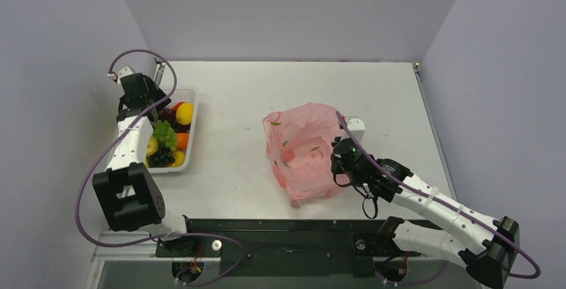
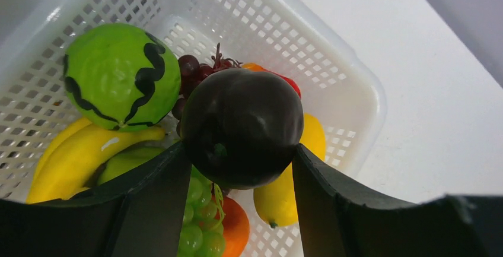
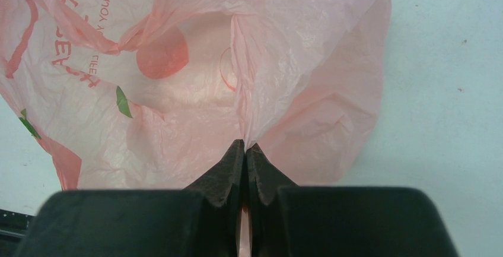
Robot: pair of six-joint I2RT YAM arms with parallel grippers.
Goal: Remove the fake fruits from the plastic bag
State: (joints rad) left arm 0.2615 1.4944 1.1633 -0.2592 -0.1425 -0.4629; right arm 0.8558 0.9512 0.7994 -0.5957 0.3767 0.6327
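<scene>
My left gripper (image 2: 237, 168) is shut on a dark purple, almost black round fruit (image 2: 240, 126) and holds it over the white mesh basket (image 2: 332, 61) at the table's left (image 1: 193, 94). In the basket lie a green ball with black stripes (image 2: 121, 76), a banana (image 2: 83, 156), a lemon (image 2: 290, 194), an orange (image 2: 237, 227), green grapes (image 2: 199, 221) and dark grapes (image 2: 191, 68). My right gripper (image 3: 245, 145) is shut on a fold of the pink plastic bag (image 3: 178, 102), at the bag's right side (image 1: 300, 145). I see only red and green prints through the film; any fruit inside is hidden.
The bag stands mid-table, slightly right of centre. Grey walls close the table on the left, back and right. A black rail (image 1: 280, 229) with the arm bases runs along the near edge.
</scene>
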